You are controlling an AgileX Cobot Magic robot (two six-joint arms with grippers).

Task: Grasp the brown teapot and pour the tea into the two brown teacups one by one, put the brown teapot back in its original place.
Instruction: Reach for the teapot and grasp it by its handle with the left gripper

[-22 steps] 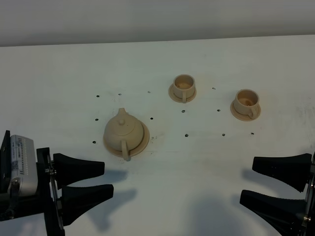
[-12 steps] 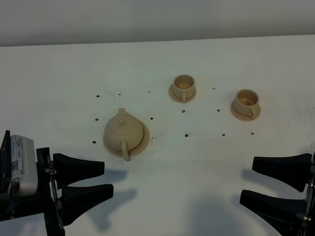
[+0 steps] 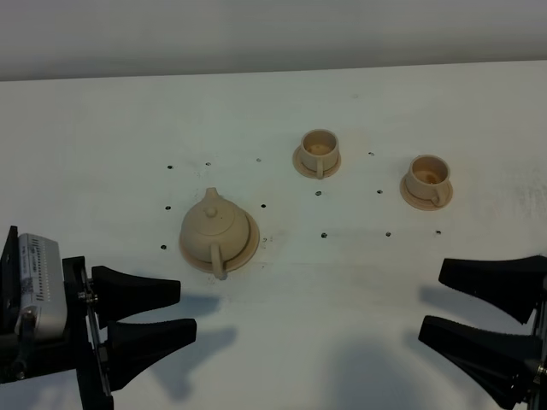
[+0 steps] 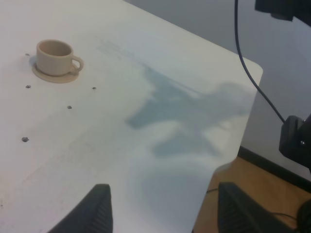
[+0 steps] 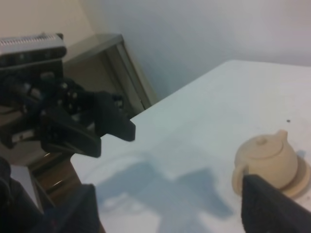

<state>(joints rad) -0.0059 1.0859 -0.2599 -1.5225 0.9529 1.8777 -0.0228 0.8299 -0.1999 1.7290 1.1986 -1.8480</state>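
Note:
The brown teapot [image 3: 214, 229] stands on its wide saucer, the original place [image 3: 251, 243], left of the table's middle, handle toward the front. It also shows in the right wrist view as the teapot [image 5: 266, 156]. The two brown teacups stand on small saucers farther back: one teacup [image 3: 320, 148] near the centre, the other teacup [image 3: 426, 175] to its right. One teacup [image 4: 54, 54] shows in the left wrist view. My left gripper [image 3: 186, 312] hovers open in front of the teapot, a short way off. My right gripper [image 3: 432, 301] is open at the front right, holding nothing.
Small dark screw holes [image 3: 325, 234] dot the white table between teapot and cups. The table's right corner and edge [image 4: 252, 77] drop off to a wooden floor. A grey cabinet [image 5: 104, 63] stands beyond the table's left side.
The right gripper has shifted very slightly; teapot, cups and left gripper have not moved.

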